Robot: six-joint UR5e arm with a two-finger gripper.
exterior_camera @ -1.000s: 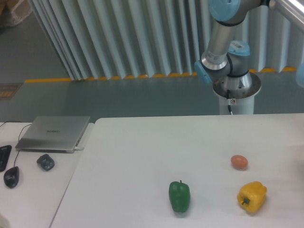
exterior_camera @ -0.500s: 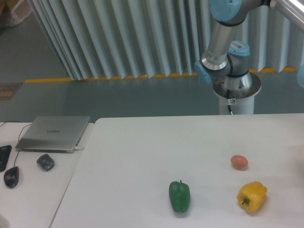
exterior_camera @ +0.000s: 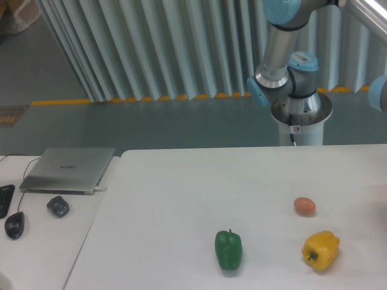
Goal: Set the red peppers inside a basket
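Note:
The red peppers and the basket are out of view. The gripper is out of view too; only the arm's base and lower joints [exterior_camera: 284,72] show behind the table's far edge, with a link running off the top right. On the white table lie a green pepper [exterior_camera: 228,249], a yellow pepper [exterior_camera: 320,249] and a small orange-pink egg-shaped thing [exterior_camera: 305,206].
A closed grey laptop [exterior_camera: 68,169] lies on the side desk at left, with a dark mouse [exterior_camera: 58,206] and a second mouse [exterior_camera: 14,224] near it. The white table [exterior_camera: 181,205] runs off the right and bottom edges of the view.
The arm's upper joints have shifted slightly, with a blue joint now showing more at the right edge. The objects on the table have not moved.

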